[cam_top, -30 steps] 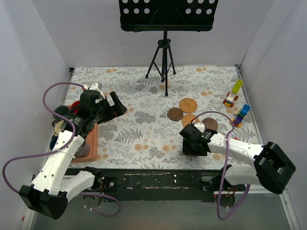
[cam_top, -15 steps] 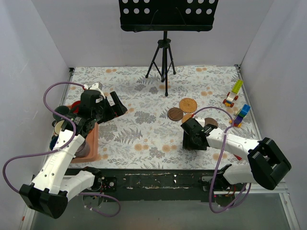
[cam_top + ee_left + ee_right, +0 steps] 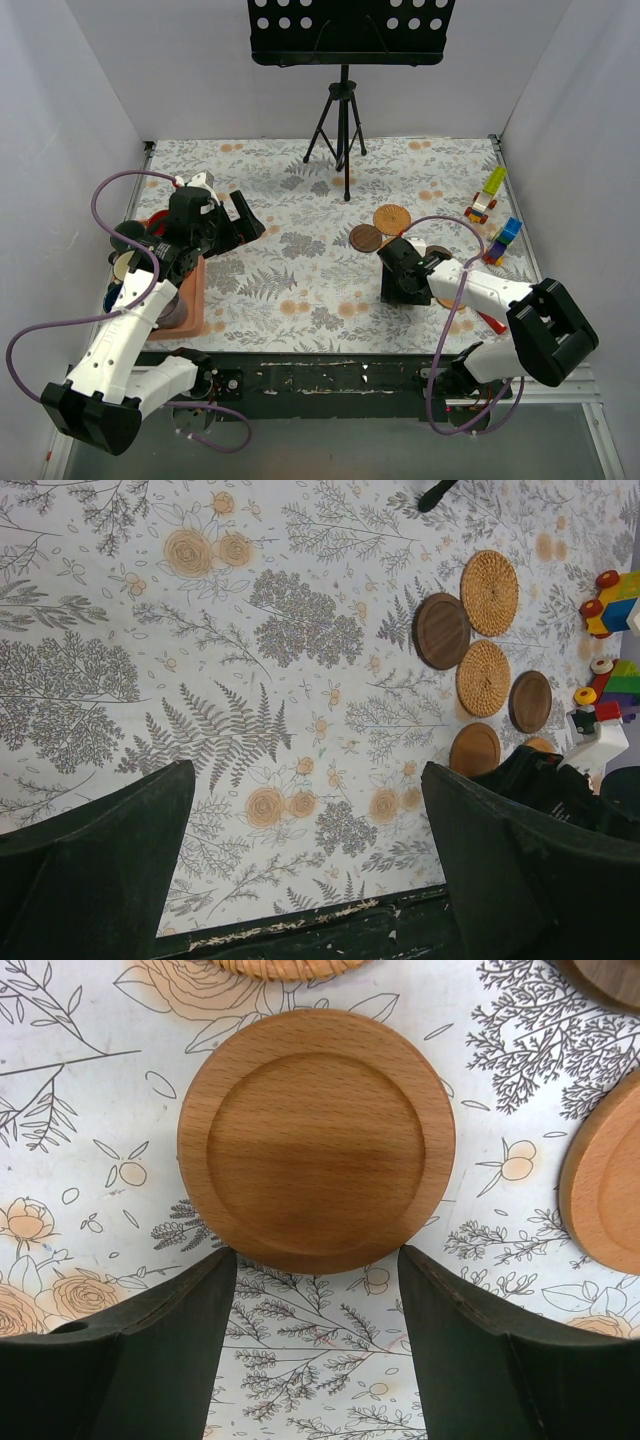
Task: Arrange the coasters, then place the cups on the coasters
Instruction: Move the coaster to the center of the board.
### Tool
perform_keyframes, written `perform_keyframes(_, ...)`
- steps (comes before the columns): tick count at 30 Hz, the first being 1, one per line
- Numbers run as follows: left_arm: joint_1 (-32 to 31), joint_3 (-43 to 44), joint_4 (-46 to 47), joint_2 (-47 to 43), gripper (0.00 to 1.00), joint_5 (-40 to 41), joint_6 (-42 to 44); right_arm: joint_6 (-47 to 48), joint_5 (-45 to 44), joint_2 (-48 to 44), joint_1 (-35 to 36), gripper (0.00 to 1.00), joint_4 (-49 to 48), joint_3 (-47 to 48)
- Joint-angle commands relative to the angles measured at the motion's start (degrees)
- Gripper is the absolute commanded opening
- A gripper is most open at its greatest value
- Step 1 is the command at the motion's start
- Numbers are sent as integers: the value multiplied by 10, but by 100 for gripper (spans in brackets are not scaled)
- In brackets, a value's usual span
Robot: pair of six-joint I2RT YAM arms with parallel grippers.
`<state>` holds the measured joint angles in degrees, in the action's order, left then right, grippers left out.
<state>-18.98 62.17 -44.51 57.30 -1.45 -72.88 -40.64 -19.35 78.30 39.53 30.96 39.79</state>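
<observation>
Right tool (image 3: 315,1280): spread apart, clamped on nothing, tips set just at 6 o'clock of a wood coaster (image 3: 316,1140). Hard to judge whether wide enough to span it. Beyond that disc: a rattan coaster (image 3: 285,968) close at 12 o'clock, a second wood coaster (image 3: 605,1180) near at 3 o'clock, not touching. From the left wrist view, all six coasters (image 3: 483,677) bunched at about 3 o'clock on the desk (image 3: 300,200), not yet spread into places. Left tool (image 3: 307,790): likewise gaping, empty, hanging above bare desk toward 9 o'clock. Under that arm, the cups (image 3: 125,238) crowded by a pink tray (image 3: 196,290) (mostly hidden, so no count).

Likely trouble from here: could scrape the patterned cover if closed too low on so flat a disc. Could also catch only the rim and flip or skid it. Pushed forward rather than gripped, would probably shunt into the rattan neighbour at 12 o'clock. Worth minding the toy blocks (image 3: 505,240) farther out at 3 o'clock too.
</observation>
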Motion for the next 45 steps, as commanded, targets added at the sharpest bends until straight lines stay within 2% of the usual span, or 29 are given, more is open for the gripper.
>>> perform_keyframes(1,0,15,9,-3,98,24,5,16,-34,22,-8,73,2,-2)
perform_keyframes(19,0,15,11,-3,98,22,6,40,-40,44,-20,74,-10,14)
perform_keyframes(22,0,15,10,-4,98,22,6,40,-39,41,-20,78,-2,18)
perform_keyframes(29,0,14,12,-3,98,21,6,40,-35,12,-20,83,21,29)
perform_keyframes(37,0,14,11,-3,98,24,7,45,-53,-54,-21,84,85,100)
perform_keyframes(41,0,15,13,-1,98,22,8,74,-43,-59,-46,82,95,146)
perform_keyframes(45,0,16,14,0,98,21,9,119,-15,-47,-104,82,85,179)
